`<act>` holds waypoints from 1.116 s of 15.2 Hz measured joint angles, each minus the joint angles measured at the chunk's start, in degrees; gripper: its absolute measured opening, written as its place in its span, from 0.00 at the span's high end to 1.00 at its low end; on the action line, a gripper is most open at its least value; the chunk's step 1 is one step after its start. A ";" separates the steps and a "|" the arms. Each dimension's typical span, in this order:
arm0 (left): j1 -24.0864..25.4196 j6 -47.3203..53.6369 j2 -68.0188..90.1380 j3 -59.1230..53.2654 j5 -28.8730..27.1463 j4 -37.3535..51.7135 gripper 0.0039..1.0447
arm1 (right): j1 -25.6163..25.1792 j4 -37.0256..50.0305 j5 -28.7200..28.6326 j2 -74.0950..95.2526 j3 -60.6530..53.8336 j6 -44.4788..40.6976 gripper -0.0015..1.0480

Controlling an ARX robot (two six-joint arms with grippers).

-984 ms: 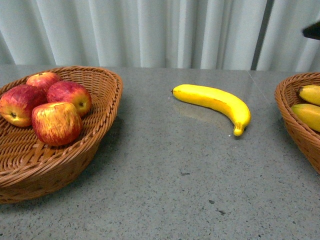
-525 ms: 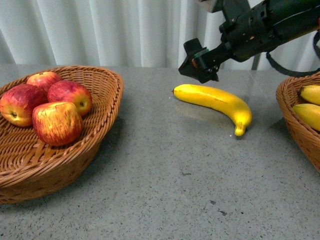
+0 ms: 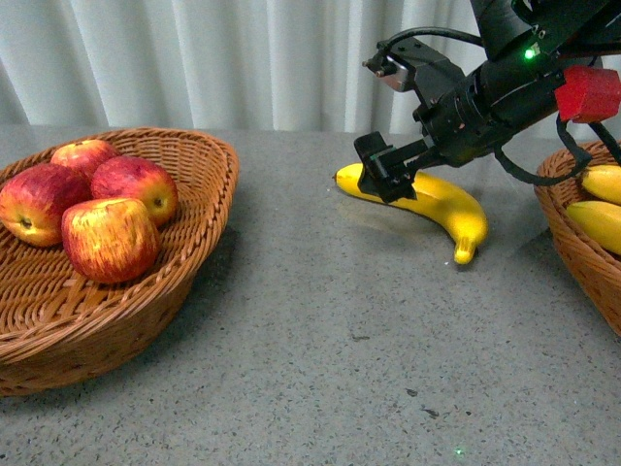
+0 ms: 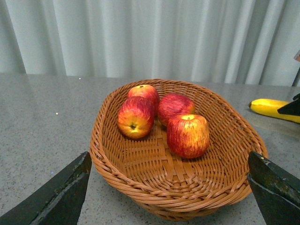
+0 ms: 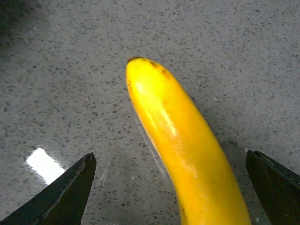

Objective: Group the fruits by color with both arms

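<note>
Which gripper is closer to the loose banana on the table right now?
Right. The right gripper hangs open over one end of the banana, a finger either side. The left gripper is open in front of the apple basket, the banana beyond it.

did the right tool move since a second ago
Yes. The right tool came in from the right and dropped from curtain level down to the banana, now straddling its left end.

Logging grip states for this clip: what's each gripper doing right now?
Left gripper: open, holding nothing.
Right gripper: open, jaws astride the banana, not gripping it.
</note>
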 joint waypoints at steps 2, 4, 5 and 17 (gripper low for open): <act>0.00 0.00 0.00 0.00 0.00 0.00 0.06 | 0.07 0.55 2.16 0.63 0.20 -1.73 0.06; 0.00 0.00 0.00 0.00 0.00 0.02 0.06 | 0.59 1.70 3.26 1.66 0.55 -3.02 0.06; 0.00 0.00 0.00 0.00 0.00 0.00 0.06 | 0.92 1.60 3.78 1.99 0.72 -3.65 0.06; 0.00 0.00 0.00 0.00 0.00 0.00 0.06 | 0.28 4.74 2.86 1.88 1.97 -1.42 0.68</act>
